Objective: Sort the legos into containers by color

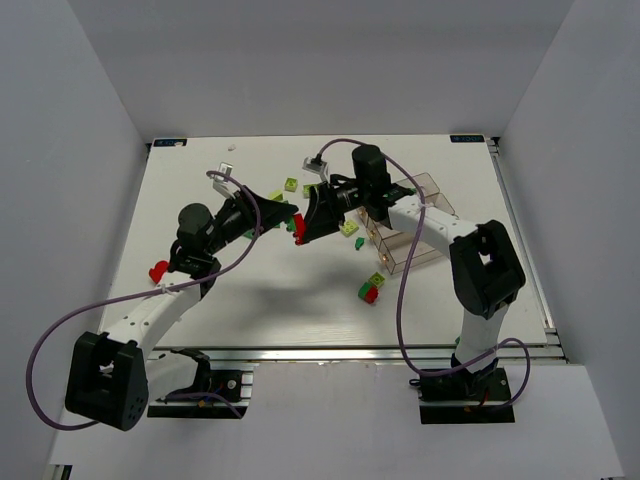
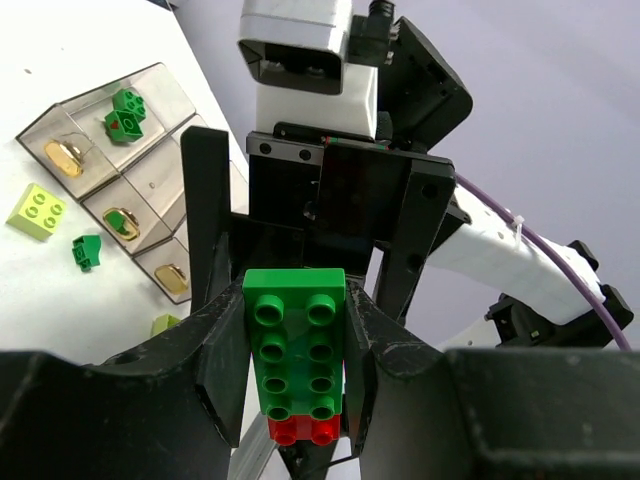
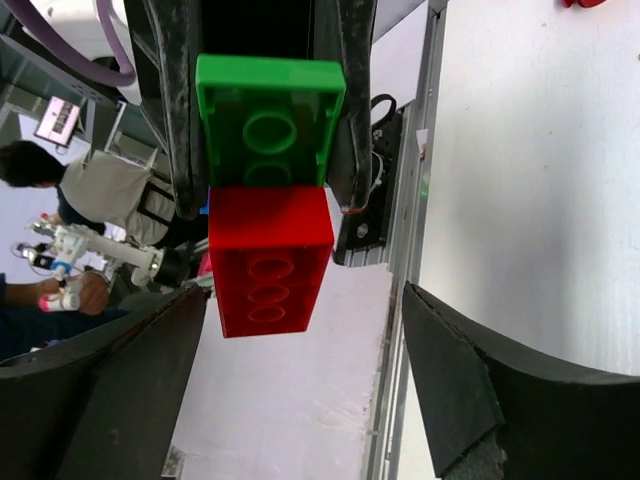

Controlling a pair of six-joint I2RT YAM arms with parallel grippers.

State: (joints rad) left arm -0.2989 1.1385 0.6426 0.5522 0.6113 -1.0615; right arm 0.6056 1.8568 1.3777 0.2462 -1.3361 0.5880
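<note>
Seen from above, the left gripper (image 1: 284,218) and the right gripper (image 1: 304,228) meet tip to tip over the middle of the white counter (image 1: 250,310). The clear smoky plastic tray of three joined bins (image 1: 404,263) stands toward the right edge. In the left wrist view, the left jaws are clamped on a green studded plastic brick (image 2: 296,345), which has a red plastic brick (image 2: 300,431) joined at its end. Two small green bricks (image 2: 127,112) lie in one end bin. In the right wrist view, the right jaws stand wide apart on both sides of the red plastic brick, without touching it.
</note>
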